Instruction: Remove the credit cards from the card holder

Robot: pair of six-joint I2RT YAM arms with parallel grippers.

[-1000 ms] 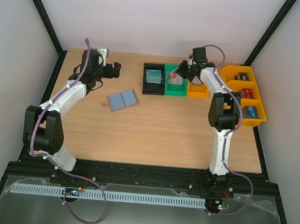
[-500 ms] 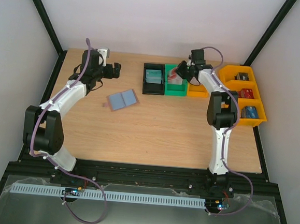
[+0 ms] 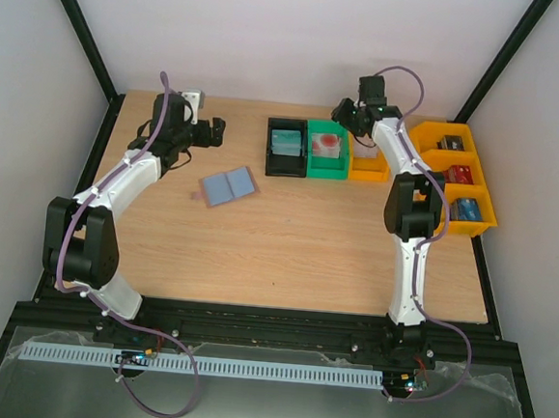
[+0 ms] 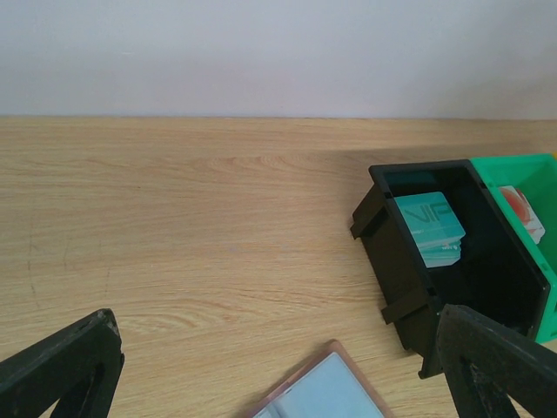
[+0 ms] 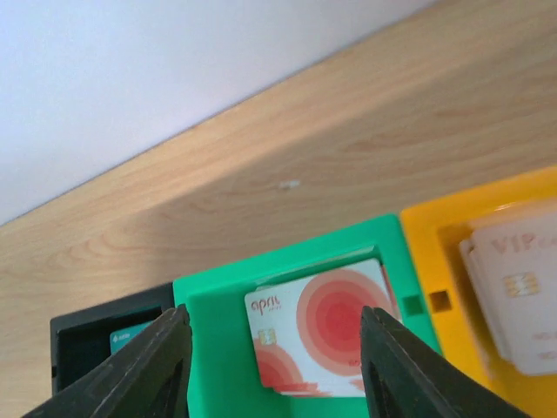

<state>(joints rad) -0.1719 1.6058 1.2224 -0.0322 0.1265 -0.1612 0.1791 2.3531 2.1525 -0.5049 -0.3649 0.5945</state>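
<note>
The card holder (image 3: 230, 186) lies open on the table, blue-grey lining up; its corner (image 4: 324, 394) shows in the left wrist view. My left gripper (image 3: 213, 131) (image 4: 277, 348) hovers open just behind it, holding nothing. A red-and-white credit card (image 5: 322, 331) (image 3: 328, 143) lies in the green bin (image 5: 209, 300) (image 3: 327, 164). Over that bin my right gripper (image 3: 350, 113) (image 5: 274, 322) stands open, with nothing between its fingers. Teal credit cards (image 4: 431, 228) rest in the black bin (image 4: 396, 261) (image 3: 285, 161). Whitish cards (image 5: 518, 287) sit in the small orange bin (image 5: 444, 222) (image 3: 368, 168).
A larger orange bin (image 3: 454, 174) with three compartments holding dark, red and blue blocks stands at the right edge. The three small bins form a row along the back of the table, near the white wall.
My right gripper has opened and lifted back from the green bin, leaving the red-and-white card lying inside. The left arm and the card holder have not moved.
</note>
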